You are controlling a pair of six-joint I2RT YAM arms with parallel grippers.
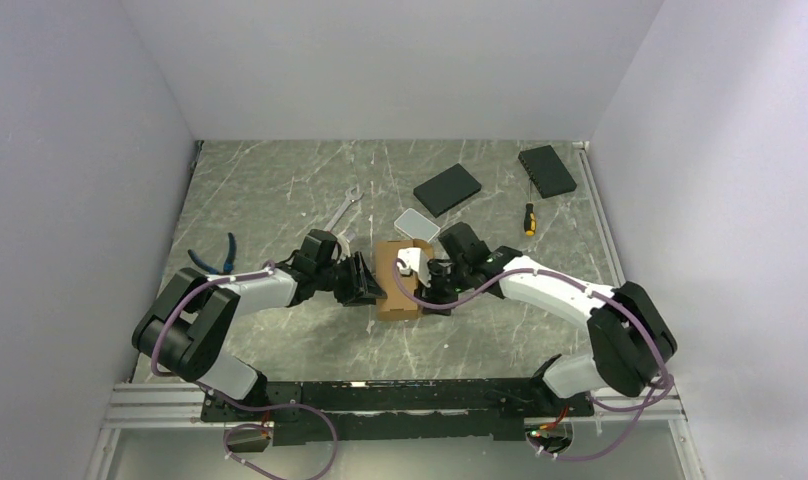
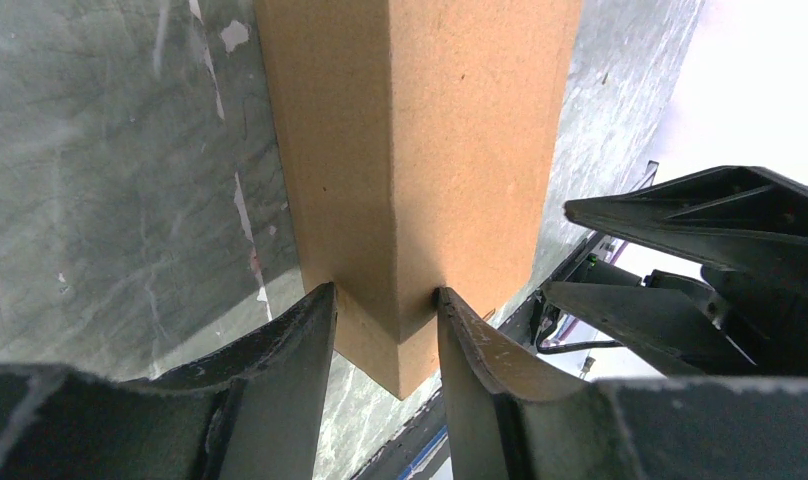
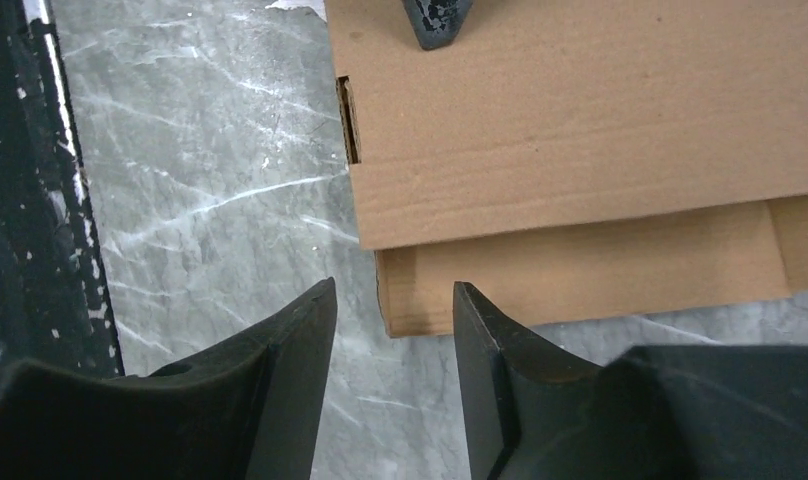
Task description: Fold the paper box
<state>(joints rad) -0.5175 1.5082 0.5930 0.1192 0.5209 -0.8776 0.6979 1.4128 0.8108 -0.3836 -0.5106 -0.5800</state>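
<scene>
The paper box is a small brown cardboard carton standing on the marble table between the two arms. My left gripper is on its left side. In the left wrist view the left gripper is shut on a vertical corner edge of the box, one finger on each face. My right gripper is at the box's right side. In the right wrist view it stands open, with a corner of the box's lower layer showing just beyond the tips.
Two black slabs lie at the back right, with a screwdriver near them. A translucent white case sits just behind the box. A wrench and blue pliers lie to the left.
</scene>
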